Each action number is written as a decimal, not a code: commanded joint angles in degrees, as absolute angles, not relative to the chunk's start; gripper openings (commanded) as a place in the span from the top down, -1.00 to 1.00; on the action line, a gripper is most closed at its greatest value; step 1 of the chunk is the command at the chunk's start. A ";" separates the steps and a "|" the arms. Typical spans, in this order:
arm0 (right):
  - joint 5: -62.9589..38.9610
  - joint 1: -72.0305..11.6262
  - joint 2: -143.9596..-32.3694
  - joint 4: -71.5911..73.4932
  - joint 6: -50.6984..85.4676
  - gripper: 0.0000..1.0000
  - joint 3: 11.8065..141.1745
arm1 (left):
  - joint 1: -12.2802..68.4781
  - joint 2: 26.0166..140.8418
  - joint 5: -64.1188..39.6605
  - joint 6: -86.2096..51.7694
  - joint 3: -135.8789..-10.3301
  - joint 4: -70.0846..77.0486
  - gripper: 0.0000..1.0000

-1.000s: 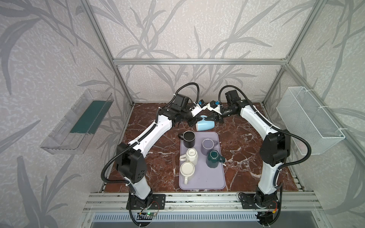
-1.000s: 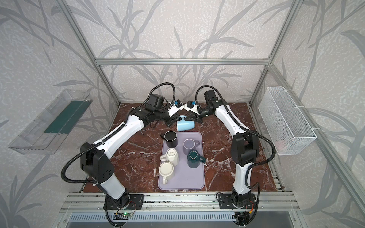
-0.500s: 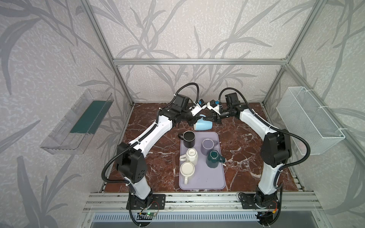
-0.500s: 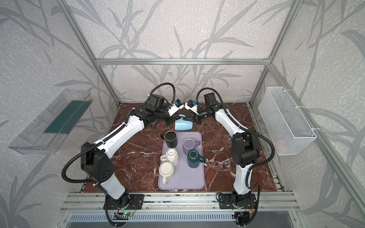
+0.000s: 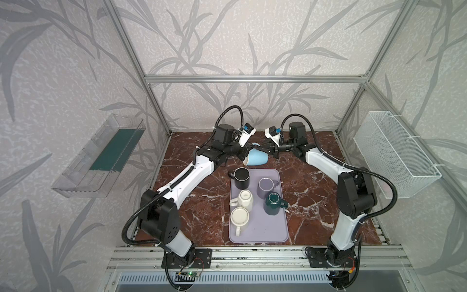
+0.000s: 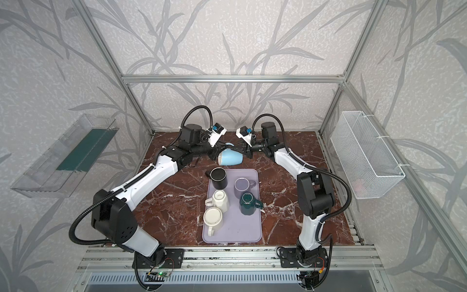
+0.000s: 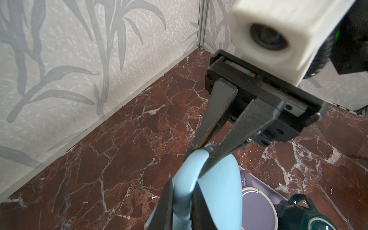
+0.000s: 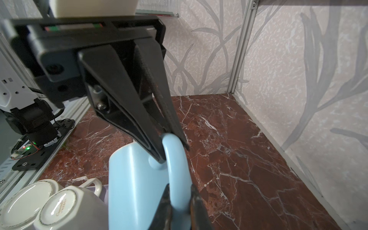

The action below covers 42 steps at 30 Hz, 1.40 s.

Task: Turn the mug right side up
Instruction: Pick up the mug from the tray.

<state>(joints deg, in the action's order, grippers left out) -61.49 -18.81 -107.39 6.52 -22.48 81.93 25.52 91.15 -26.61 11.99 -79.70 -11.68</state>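
Marble tabletop (image 5: 202,202): mug-laden tray (image 5: 265,232) near blue mug (image 5: 256,158)

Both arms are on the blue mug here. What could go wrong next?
1. The left gripper and right gripper are both shut on only the handle of the light blue mug; if the arms move out of step, it could twist or slip free.
2. The mug hangs on its side near the black mug at the far end of the tray; a drop could strike it.

Grey leaf-print wallpaper walls (image 5: 252,38), silver aluminium frame (image 5: 252,79) — red-brown white-veined marble floor (image 5: 310,202). Clear plastic bin (image 5: 96,161) on one side wall, white wire-mesh basket (image 5: 394,151) opposite.
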 commanded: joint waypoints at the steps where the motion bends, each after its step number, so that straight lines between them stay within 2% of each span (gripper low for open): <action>1: -59.92 -18.06 -106.71 7.91 -18.94 1.00 80.25 | 24.74 87.76 -28.36 11.24 -81.89 -3.16 0.74; 6: -61.11 -18.02 -106.57 6.60 -20.30 1.00 79.91 | 24.57 90.29 -30.43 12.86 -84.37 -5.86 0.84; 9: -62.34 -18.03 -106.52 6.24 -20.44 1.00 79.81 | 24.59 92.47 -31.62 13.59 -86.40 -8.15 0.82; 12: -63.17 -18.02 -106.44 6.38 -20.22 1.00 79.64 | 24.55 93.63 -32.23 14.21 -86.95 -9.05 0.75; 21: -63.90 -17.84 -106.35 5.20 -20.21 1.00 79.72 | 24.32 93.94 -34.02 15.29 -86.53 -9.02 0.30; 29: -61.78 -17.58 -106.00 6.40 -18.39 1.00 78.98 | 24.04 93.59 -31.75 12.40 -86.23 -7.91 0.28; 35: -55.40 -17.40 -105.91 15.07 -10.57 1.00 75.77 | 24.16 90.46 -25.99 6.88 -83.58 -5.01 0.28; 42: -38.73 -17.31 -106.28 24.10 0.32 1.00 71.25 | 24.25 83.97 -13.69 1.13 -77.78 -2.89 0.28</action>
